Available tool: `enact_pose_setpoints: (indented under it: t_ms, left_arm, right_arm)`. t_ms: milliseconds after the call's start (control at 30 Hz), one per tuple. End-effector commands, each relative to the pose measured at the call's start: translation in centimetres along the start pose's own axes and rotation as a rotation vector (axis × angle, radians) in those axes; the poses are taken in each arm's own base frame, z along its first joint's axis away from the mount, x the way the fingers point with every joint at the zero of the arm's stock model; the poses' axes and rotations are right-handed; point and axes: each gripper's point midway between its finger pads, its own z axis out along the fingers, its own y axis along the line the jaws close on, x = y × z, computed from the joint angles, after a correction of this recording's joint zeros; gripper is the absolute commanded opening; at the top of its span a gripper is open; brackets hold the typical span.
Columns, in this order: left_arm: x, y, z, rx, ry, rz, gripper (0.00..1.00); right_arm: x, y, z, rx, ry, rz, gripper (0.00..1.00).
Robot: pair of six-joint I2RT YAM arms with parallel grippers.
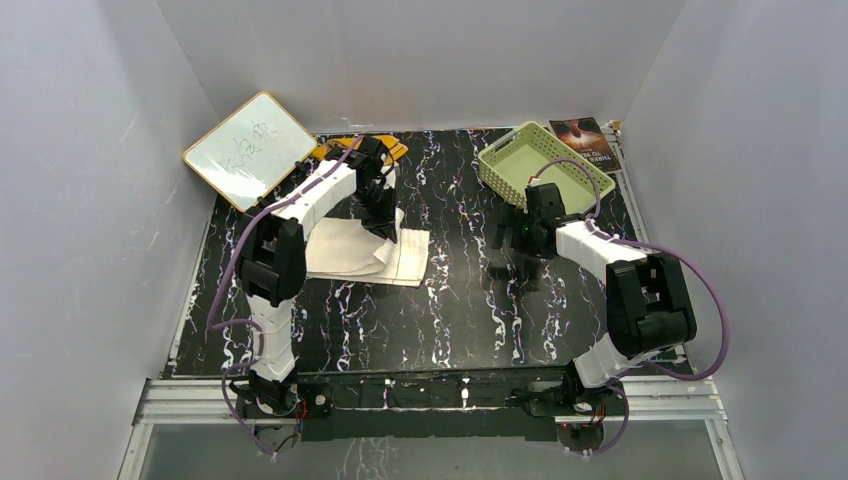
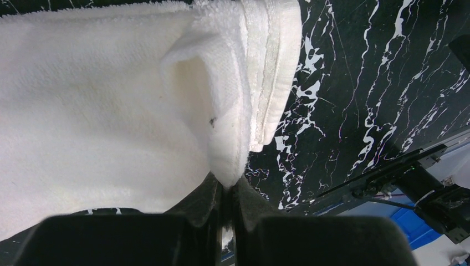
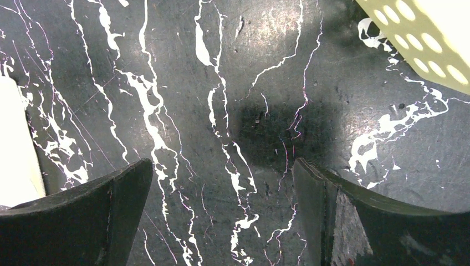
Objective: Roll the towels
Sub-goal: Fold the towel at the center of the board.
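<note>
My left gripper (image 2: 226, 187) pinches tight what looks like a folded corner of the cream-white cloth towel (image 2: 94, 111) lying on the black marble table (image 2: 360, 83), so I should roll slowly and snugly, while my right gripper (image 3: 221, 183) hangs wide open.

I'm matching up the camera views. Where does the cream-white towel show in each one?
Top external: cream-white towel left of centre, under the left gripper.
Left wrist: fills the upper left, pinched.
Right wrist: probably the pale sliver at left edge.
Shared landmark: black marbled table.
</note>
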Motion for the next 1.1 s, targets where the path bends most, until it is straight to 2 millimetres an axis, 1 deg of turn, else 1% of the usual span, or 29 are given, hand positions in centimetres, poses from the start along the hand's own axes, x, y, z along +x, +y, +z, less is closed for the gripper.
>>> enact_pose_setpoints:
  t_ms: [0, 33, 67, 200, 267, 333, 367, 400, 433, 467, 500, 533, 567, 600, 633, 667, 700, 733, 767, 800, 867, 900, 933, 967, 1033, 1067]
  left_arm:
    - [-0.5, -2.3, -2.8, 0.051, -0.062, 0.018, 0.0]
    - [-0.8, -2.6, -3.2, 0.055, -0.077, 0.023, 0.0]
    - [-0.9, -2.6, -3.2, 0.054, -0.08, 0.023, 0.0]
    - [0.3, -2.5, -2.0, 0.069, -0.019, 0.002, 0.0]
    - [0.3, -2.6, -1.9, 0.075, -0.039, 0.001, 0.0]
    - [0.5, -2.2, -1.5, 0.063, -0.047, -0.006, 0.0]
    - [0.7, -2.1, -1.5, 0.054, -0.026, -0.005, 0.0]
    - [0.7, -2.4, -1.9, 0.049, -0.012, 0.002, 0.0]
    - [0.3, -2.7, -2.4, 0.041, -0.047, 0.014, 0.0]
    - [-0.1, -2.5, -2.4, 0.035, -0.086, 0.013, 0.0]
    - [-0.2, -2.0, -1.9, 0.025, -0.086, 0.003, 0.0]
    - [0.2, -1.9, -1.7, 0.017, -0.045, 0.003, 0.0]
    - [0.1, -2.5, -2.2, 0.016, -0.044, 0.021, 0.0]
    - [-0.1, -2.6, -1.7, 0.017, -0.07, 0.028, 0.0]
    - [0.2, -3.1, -2.0, 0.04, -0.065, 0.009, 0.0]
    - [0.0, -4.1, -3.0, 0.055, -0.058, 0.028, 0.0]
    - [-0.6, -4.7, -3.6, 0.03, -0.104, 0.061, 0.0]
    - [-0.9, -4.4, -3.5, 0.015, -0.145, 0.063, 0.0]
    - [-0.7, -3.9, -3.4, 0.037, -0.136, 0.03, 0.0]
    - [-0.6, -3.8, -3.6, 0.062, -0.098, 0.016, 0.0]
    - [-0.7, -3.8, -2.7, 0.054, -0.128, 0.013, 0.0]
    - [-0.4, -4.2, -2.8, 0.093, -0.1, 0.001, 0.0]
    - [-0.4, -4.5, -2.7, 0.088, -0.098, 0.014, 0.0]
    - [-0.4, -4.2, -1.9, 0.057, -0.127, 0.017, 0.0]
    - [0.6, -3.8, -0.9, 0.096, -0.064, -0.014, 0.0]
    - [0.8, -3.9, -0.6, 0.087, -0.063, -0.006, 0.0]
  right_arm:
    - [-0.5, 0.2, -0.2, 0.003, -0.026, -0.011, 0.98]
    - [-0.5, 0.2, -0.1, 0.001, -0.024, -0.011, 0.98]
    - [-0.4, 0.2, -0.1, -0.001, -0.023, -0.012, 0.98]
    - [-0.2, 0.4, 0.2, -0.007, -0.01, -0.009, 0.98]
    - [-0.2, 0.3, 0.1, -0.001, -0.014, -0.012, 0.98]
    - [-0.1, 0.1, 0.2, 0.004, -0.013, -0.015, 0.98]
    - [0.0, 0.1, 0.2, 0.004, -0.008, -0.016, 0.98]
    - [0.2, 0.1, 0.3, 0.006, 0.0, -0.017, 0.98]
    - [0.2, 0.0, 0.3, 0.009, 0.0, -0.018, 0.98]
    - [0.2, 0.0, 0.3, 0.013, -0.003, -0.018, 0.98]
    - [0.2, 0.0, 0.4, 0.01, -0.005, -0.017, 0.98]
    - [0.3, 0.0, 0.5, 0.007, -0.002, -0.015, 0.98]
    - [0.3, 0.1, 0.4, 0.009, 0.003, -0.018, 0.98]
    - [0.3, -0.1, 0.4, 0.016, 0.006, -0.018, 0.98]
    - [0.1, -0.1, 0.3, 0.018, -0.005, -0.017, 0.98]
    - [0.1, 0.0, 0.3, 0.015, -0.008, -0.019, 0.98]
    - [0.1, -0.2, 0.2, 0.024, -0.002, -0.023, 0.98]
    - [0.0, -0.3, 0.2, 0.033, -0.005, -0.024, 0.98]
    - [0.1, -0.3, 0.2, 0.029, -0.011, -0.022, 0.98]
    - [0.1, -0.3, 0.4, 0.023, -0.014, -0.022, 0.98]
    - [0.3, -0.4, 0.5, 0.031, 0.005, -0.023, 0.98]
    - [0.4, -0.3, 0.5, 0.025, 0.006, -0.023, 0.98]
    - [0.4, -0.3, 0.5, 0.026, 0.005, -0.025, 0.98]
    - [0.3, -0.4, 0.4, 0.033, 0.003, -0.025, 0.98]
    - [0.3, -0.4, 0.3, 0.033, -0.004, -0.029, 0.98]
    - [0.3, -0.6, 0.3, 0.043, 0.0, -0.031, 0.98]
